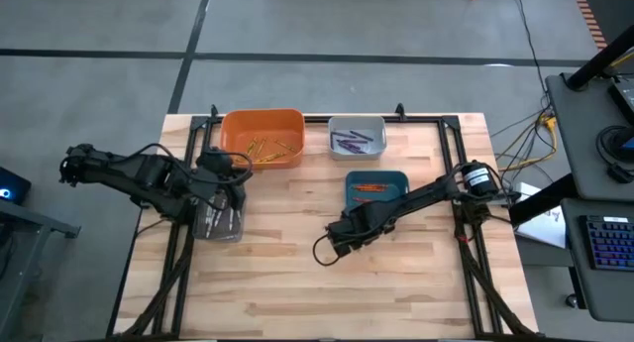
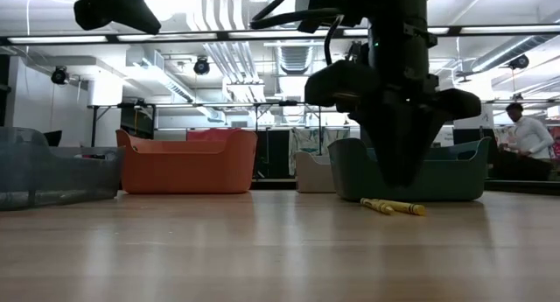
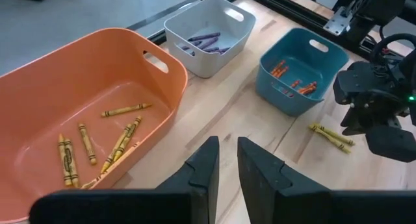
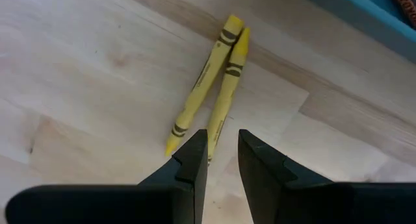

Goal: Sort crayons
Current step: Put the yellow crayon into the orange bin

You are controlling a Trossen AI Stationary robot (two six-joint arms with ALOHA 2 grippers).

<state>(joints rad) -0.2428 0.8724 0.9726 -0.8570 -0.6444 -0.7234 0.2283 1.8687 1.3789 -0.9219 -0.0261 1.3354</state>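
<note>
Right wrist view: two yellow paper-wrapped wax crayons, black-banded, touching on pale wood-plank table beside teal plastic bin; right gripper above, slightly parted, grasping nothing; wrapper text unreadable. Left gripper slightly parted, empty.

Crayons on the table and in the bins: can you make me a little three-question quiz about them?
1. True or false: the two yellow crayons on the wood are lying side by side, touching.
2. Which bin holds the purple crayons? A) orange bin B) white bin C) teal bin
3. Fill in: the right gripper hangs just above the ____ crayons.

Key: 1 true. 2 B. 3 yellow.
</note>
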